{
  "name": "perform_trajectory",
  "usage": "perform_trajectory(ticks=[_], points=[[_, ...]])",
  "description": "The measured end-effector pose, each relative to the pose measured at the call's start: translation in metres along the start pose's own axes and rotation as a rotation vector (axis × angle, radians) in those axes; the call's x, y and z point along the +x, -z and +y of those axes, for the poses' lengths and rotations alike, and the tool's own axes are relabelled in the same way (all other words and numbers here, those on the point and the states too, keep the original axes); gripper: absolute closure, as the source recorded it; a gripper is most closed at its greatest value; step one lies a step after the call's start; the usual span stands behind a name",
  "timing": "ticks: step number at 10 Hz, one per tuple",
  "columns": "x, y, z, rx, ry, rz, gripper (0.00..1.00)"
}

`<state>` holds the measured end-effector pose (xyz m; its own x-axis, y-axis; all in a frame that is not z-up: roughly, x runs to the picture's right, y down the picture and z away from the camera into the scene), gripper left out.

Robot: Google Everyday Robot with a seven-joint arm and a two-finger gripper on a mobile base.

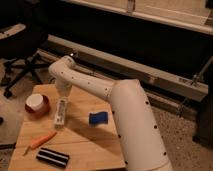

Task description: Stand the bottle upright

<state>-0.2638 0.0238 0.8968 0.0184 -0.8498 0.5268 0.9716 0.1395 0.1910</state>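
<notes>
The bottle, slim and white, shows against the wooden table, just right of the bowl. My gripper hangs down from the wrist, at the bottle's upper end in the picture. From this view I cannot tell whether it touches or holds the bottle. The big white arm comes in from the lower right and hides the table's right side.
A red-and-white bowl stands at the table's left edge. An orange carrot-shaped item and a black bar lie near the front. A blue block sits mid-table. An office chair stands at the far left.
</notes>
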Motion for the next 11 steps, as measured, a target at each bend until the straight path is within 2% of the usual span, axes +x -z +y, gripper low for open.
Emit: perform_trajectory(ticks=[11], points=[[0.005,0.026,-0.009,0.043,0.021,0.064,0.82]])
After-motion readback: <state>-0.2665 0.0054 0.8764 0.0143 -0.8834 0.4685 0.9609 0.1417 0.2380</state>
